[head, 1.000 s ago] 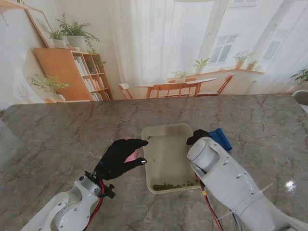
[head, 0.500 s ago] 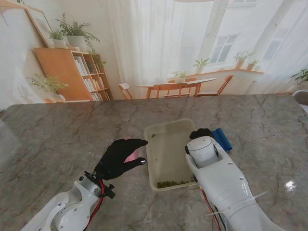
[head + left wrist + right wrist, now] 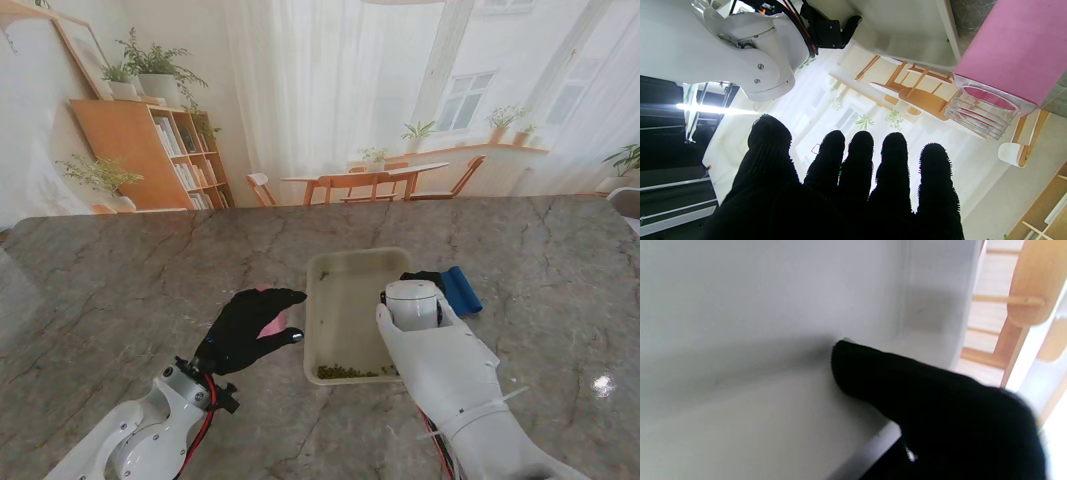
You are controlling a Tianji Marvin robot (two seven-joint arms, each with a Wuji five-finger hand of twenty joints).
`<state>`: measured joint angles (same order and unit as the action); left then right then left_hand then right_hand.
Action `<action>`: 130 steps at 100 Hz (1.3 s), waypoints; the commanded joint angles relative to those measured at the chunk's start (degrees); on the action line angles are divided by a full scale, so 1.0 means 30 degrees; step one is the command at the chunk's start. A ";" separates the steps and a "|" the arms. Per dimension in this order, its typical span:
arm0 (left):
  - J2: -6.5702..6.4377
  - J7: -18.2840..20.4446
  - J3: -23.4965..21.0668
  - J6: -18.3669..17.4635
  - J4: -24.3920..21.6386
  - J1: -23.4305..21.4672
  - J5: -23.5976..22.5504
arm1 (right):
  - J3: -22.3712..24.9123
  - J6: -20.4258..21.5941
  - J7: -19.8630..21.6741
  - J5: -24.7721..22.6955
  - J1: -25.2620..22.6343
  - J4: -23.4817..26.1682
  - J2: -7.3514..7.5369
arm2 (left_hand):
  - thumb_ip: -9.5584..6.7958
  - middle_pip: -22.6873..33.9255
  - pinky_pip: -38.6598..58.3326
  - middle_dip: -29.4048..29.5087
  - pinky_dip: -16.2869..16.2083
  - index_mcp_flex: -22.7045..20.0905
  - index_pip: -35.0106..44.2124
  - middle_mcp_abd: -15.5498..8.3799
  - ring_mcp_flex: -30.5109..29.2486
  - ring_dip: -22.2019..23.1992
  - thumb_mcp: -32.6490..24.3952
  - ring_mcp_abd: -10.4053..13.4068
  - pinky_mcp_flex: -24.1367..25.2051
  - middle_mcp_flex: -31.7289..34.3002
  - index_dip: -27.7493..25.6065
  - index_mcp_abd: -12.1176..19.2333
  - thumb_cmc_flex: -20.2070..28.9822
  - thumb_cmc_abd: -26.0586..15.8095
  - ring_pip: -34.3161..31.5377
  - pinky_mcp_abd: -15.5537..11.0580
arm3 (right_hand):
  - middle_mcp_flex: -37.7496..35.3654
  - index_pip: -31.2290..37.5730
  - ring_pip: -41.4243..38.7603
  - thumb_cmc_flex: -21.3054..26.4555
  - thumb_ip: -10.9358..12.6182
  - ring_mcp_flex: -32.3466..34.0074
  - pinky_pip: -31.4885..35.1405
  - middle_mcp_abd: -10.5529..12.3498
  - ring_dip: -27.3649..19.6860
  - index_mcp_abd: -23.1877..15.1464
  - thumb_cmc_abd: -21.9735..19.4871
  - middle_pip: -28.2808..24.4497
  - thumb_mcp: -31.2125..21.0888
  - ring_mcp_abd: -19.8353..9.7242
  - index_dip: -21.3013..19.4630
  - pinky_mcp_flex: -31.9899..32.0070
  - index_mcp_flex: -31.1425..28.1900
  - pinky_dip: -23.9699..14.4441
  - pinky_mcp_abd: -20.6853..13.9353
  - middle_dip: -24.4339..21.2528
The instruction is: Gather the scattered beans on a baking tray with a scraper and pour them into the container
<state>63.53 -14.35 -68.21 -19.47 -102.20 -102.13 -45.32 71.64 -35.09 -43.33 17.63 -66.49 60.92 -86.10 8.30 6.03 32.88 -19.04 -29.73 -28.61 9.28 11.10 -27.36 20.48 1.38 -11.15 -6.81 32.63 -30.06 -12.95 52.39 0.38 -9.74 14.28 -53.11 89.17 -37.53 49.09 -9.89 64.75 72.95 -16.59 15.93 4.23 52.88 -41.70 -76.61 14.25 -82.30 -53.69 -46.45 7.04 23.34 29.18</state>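
The cream baking tray [image 3: 350, 305] is at the table's middle, with green beans [image 3: 345, 372] heaped along its near end. My right hand [image 3: 422, 277], in a black glove, is shut on the tray's right rim; the right wrist view shows the thumb [image 3: 873, 373] pressed inside the tray wall [image 3: 740, 323]. A blue scraper [image 3: 462, 290] lies on the table just right of that hand. My left hand [image 3: 250, 322] hovers open, fingers spread [image 3: 853, 186], over the pink container [image 3: 271, 326], whose clear mouth and pink body [image 3: 1007, 56] show beside the tray [image 3: 900, 30].
The marble table [image 3: 120, 290] spreads wide on both sides. My right forearm [image 3: 445, 380] covers the tray's near right corner. A printed room backdrop stands behind the table's far edge.
My right hand has turned the tray a little. The beans have bunched at its near end. My left hand has not moved.
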 commanded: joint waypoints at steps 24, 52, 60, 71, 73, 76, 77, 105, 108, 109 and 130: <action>0.0060 0.0046 0.0058 0.0137 -0.0058 -0.0082 0.0023 | 0.0578 0.1305 -0.1255 0.2231 0.0238 -0.0395 -0.0536 | -0.1963 -0.0040 0.0247 -0.0326 -0.0640 -0.0202 0.0036 -0.0548 -0.0469 0.0114 0.0289 0.0115 -0.0040 -0.0010 -0.0126 0.0396 0.0588 -0.0817 -0.0097 0.0440 | -0.2316 0.1238 -0.2086 0.3524 -0.0118 0.1950 0.4582 0.3238 0.0959 -0.1049 0.2502 -0.3639 -0.4448 -0.0938 -0.0059 -0.1216 -0.1448 0.0180 -0.0921 0.2189; 0.0061 -0.0052 -0.0008 0.0241 -0.0140 -0.0154 -0.0112 | 0.0672 0.1960 -0.2074 0.3347 0.0171 0.0073 -0.0609 | -0.1964 -0.0033 0.0260 -0.0334 -0.0628 -0.0177 0.0028 -0.0555 -0.0444 0.0117 0.0292 0.0136 -0.0036 -0.0001 -0.0127 0.0371 0.0582 -0.0829 -0.0094 0.0397 | -0.2676 0.1294 -0.4333 0.3892 0.0295 0.2504 0.6192 0.4964 0.2081 -0.1134 0.3323 -0.5951 -0.4449 -0.2096 0.0020 -0.1773 -0.1552 -0.0653 -0.1335 0.3087; 0.0068 -0.0216 -0.0108 0.0322 -0.0257 -0.0284 -0.0282 | 0.0687 0.2181 -0.2401 0.3848 0.0201 0.0322 -0.0634 | -0.1966 -0.0037 0.0266 -0.0333 -0.0628 -0.0168 0.0024 -0.0537 -0.0443 0.0116 0.0285 0.0143 -0.0033 -0.0010 -0.0125 0.0368 0.0588 -0.0843 -0.0092 0.0395 | -0.2559 0.1309 -0.5021 0.3966 0.0309 0.2402 0.6617 0.5462 0.2391 -0.1077 0.3418 -0.6598 -0.4448 -0.2379 0.0028 -0.1937 -0.1572 -0.0996 -0.1505 0.3517; 0.0092 -0.0532 -0.0290 0.0472 -0.0446 -0.0530 -0.0521 | 0.0739 0.2383 -0.2955 0.4467 0.0261 0.0809 -0.0666 | -0.1966 -0.0043 0.0272 -0.0333 -0.0626 -0.0153 0.0020 -0.0574 -0.0445 0.0121 0.0288 0.0158 -0.0034 -0.0039 -0.0126 0.0375 0.0593 -0.0862 -0.0099 0.0340 | -0.2557 0.1338 -0.6182 0.4089 0.0417 0.2257 0.7501 0.5801 0.2819 -0.0988 0.3609 -0.7200 -0.4448 -0.2543 0.0034 -0.2269 -0.1610 -0.1758 -0.1945 0.3912; 0.0099 -0.0588 -0.0324 0.0494 -0.0476 -0.0576 -0.0543 | 0.0757 0.2378 -0.3017 0.4515 0.0274 0.0905 -0.0664 | -0.1963 -0.0040 0.0281 -0.0334 -0.0628 -0.0133 0.0013 -0.0590 -0.0446 0.0122 0.0298 0.0150 -0.0051 -0.0033 -0.0124 0.0384 0.0580 -0.0856 -0.0101 0.0338 | -0.2568 0.1344 -0.6387 0.4125 0.0448 0.2245 0.7645 0.5851 0.2910 -0.0984 0.3690 -0.7275 -0.4448 -0.2587 0.0036 -0.2317 -0.1624 -0.1885 -0.2036 0.3971; 0.0113 -0.0673 -0.0370 0.0517 -0.0510 -0.0637 -0.0552 | 0.0784 0.2366 -0.3032 0.4557 0.0276 0.1068 -0.0641 | -0.1964 -0.0040 0.0286 -0.0335 -0.0629 -0.0135 0.0014 -0.0572 -0.0438 0.0123 0.0298 0.0114 -0.0059 -0.0038 -0.0125 0.0355 0.0578 -0.0860 -0.0100 0.0332 | -0.2588 0.1358 -0.6694 0.4131 0.0534 0.2205 0.7892 0.5978 0.3046 -0.1017 0.3694 -0.7397 -0.4448 -0.2699 0.0038 -0.2402 -0.1649 -0.2113 -0.2210 0.4084; 0.0119 -0.0702 -0.0384 0.0523 -0.0520 -0.0657 -0.0548 | 0.0794 0.2362 -0.3026 0.4571 0.0271 0.1135 -0.0629 | -0.1966 -0.0044 0.0286 -0.0334 -0.0629 -0.0125 0.0010 -0.0572 -0.0431 0.0122 0.0292 0.0142 -0.0056 -0.0049 -0.0124 0.0355 0.0586 -0.0865 -0.0097 0.0331 | -0.2599 0.1359 -0.6750 0.4130 0.0548 0.2220 0.7932 0.5992 0.3071 -0.1022 0.3694 -0.7422 -0.4448 -0.2705 0.0039 -0.2420 -0.1652 -0.2150 -0.2236 0.4105; 0.0197 -0.1189 -0.0831 0.0894 -0.0860 -0.1186 -0.0683 | 0.1210 0.1828 -0.2634 0.4108 0.0301 0.2600 -0.0310 | -0.1970 -0.0039 0.0303 -0.0339 -0.0631 -0.0117 0.0012 -0.0548 -0.0398 0.0125 0.0295 0.0160 -0.0035 -0.0061 -0.0128 0.0359 0.0589 -0.0884 -0.0091 0.0290 | -0.2690 0.1415 -0.7837 0.4299 0.0775 0.2054 0.8377 0.6460 0.3828 -0.1005 0.4108 -0.7887 -0.4449 -0.2986 0.0081 -0.2579 -0.1792 -0.3151 -0.2638 0.4911; 0.0198 -0.1223 -0.0883 0.0933 -0.0892 -0.1231 -0.0721 | 0.1253 0.1762 -0.2558 0.4007 0.0324 0.2740 -0.0276 | -0.1972 -0.0041 0.0300 -0.0339 -0.0629 -0.0123 0.0014 -0.0556 -0.0401 0.0123 0.0292 0.0153 -0.0024 -0.0064 -0.0128 0.0345 0.0593 -0.0881 -0.0090 0.0297 | -0.2708 0.1418 -0.7887 0.4307 0.0797 0.2038 0.8383 0.6497 0.3874 -0.1016 0.4132 -0.7920 -0.4449 -0.3018 0.0084 -0.2577 -0.1795 -0.3200 -0.2660 0.4973; 0.0198 -0.1233 -0.0899 0.0945 -0.0903 -0.1244 -0.0735 | 0.1267 0.1741 -0.2537 0.3982 0.0332 0.2786 -0.0266 | -0.1970 -0.0045 0.0308 -0.0337 -0.0632 -0.0121 0.0013 -0.0593 -0.0414 0.0125 0.0298 0.0148 -0.0041 -0.0073 -0.0128 0.0362 0.0582 -0.0880 -0.0096 0.0295 | -0.2709 0.1420 -0.7899 0.4310 0.0803 0.2018 0.8387 0.6504 0.3888 -0.1020 0.4145 -0.7926 -0.4449 -0.3030 0.0085 -0.2582 -0.1799 -0.3218 -0.2658 0.4992; 0.0213 -0.1233 -0.1379 0.1376 -0.1066 -0.1347 -0.0827 | 0.1521 0.1046 -0.1814 0.3036 0.0947 0.3124 -0.0122 | -0.1971 -0.0057 0.0271 -0.0330 -0.0610 -0.0109 0.0007 -0.0583 -0.0360 0.0103 0.0305 0.0210 0.0003 -0.0097 -0.0128 0.0407 0.0558 -0.0890 -0.0058 0.0313 | -0.2709 0.1441 -0.8072 0.4336 0.0863 0.1934 0.8302 0.6680 0.4081 -0.1069 0.4229 -0.8017 -0.4449 -0.3141 0.0099 -0.2560 -0.1838 -0.3412 -0.2673 0.5325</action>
<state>64.02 -18.05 -71.93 -16.09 -105.07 -105.91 -47.97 75.81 -31.77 -50.05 26.88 -65.46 68.97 -86.64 8.30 6.03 32.89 -19.04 -29.73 -28.61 9.28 11.09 -27.37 20.47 1.38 -11.15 -6.84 32.63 -30.06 -12.95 52.39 0.38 -9.74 14.30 -57.45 90.82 -49.43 53.15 -11.17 66.59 78.53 -7.61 22.96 2.44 66.37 -53.69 -82.93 12.55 -81.79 -54.52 -50.00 3.70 24.17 39.91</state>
